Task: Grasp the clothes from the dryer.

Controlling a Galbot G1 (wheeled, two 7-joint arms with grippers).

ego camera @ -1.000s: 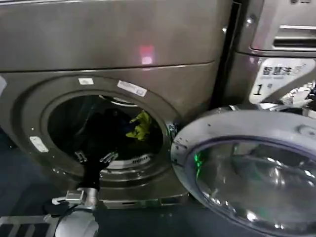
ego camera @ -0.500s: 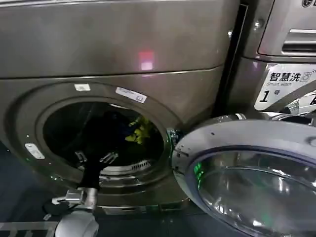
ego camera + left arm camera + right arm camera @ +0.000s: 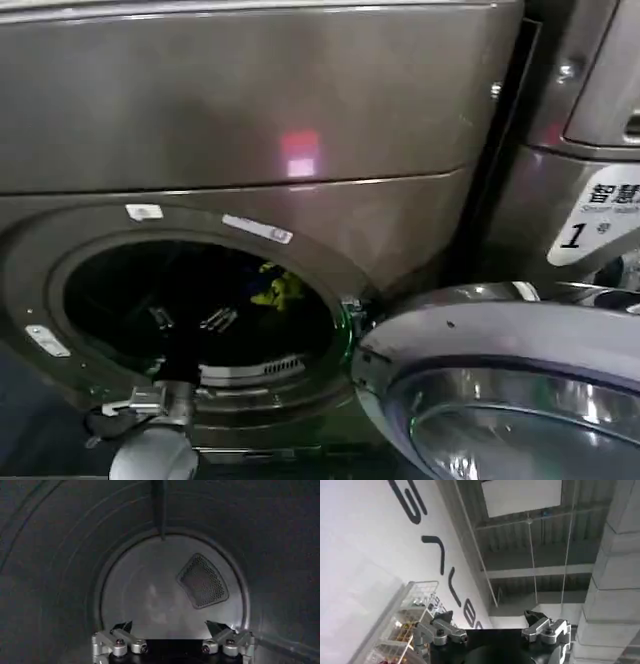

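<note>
The dryer [image 3: 250,110] stands in front of me with its porthole open and its glass door [image 3: 500,350] swung out to the right. Inside the steel drum [image 3: 55,570] a bright yellow-green piece of the clothes [image 3: 278,290] lies at the back right. My left gripper [image 3: 190,320] reaches through the porthole into the drum, open and holding nothing, left of and apart from the cloth. In the left wrist view the left gripper [image 3: 170,628] faces the drum's back wall and its perforated vent [image 3: 202,580]. My right gripper [image 3: 490,617] is open and empty, pointing up at a ceiling.
A small red light [image 3: 300,155] glows on the dryer's front. A second machine labelled "Smart wash" [image 3: 600,210] stands at the right. The open door fills the space low on the right. A wire basket [image 3: 415,620] and a lettered white wall show in the right wrist view.
The head view has closed in on the dryer, and both machines have slid down in it. My left gripper now sits deeper in the drum. The yellow-green cloth has not moved.
</note>
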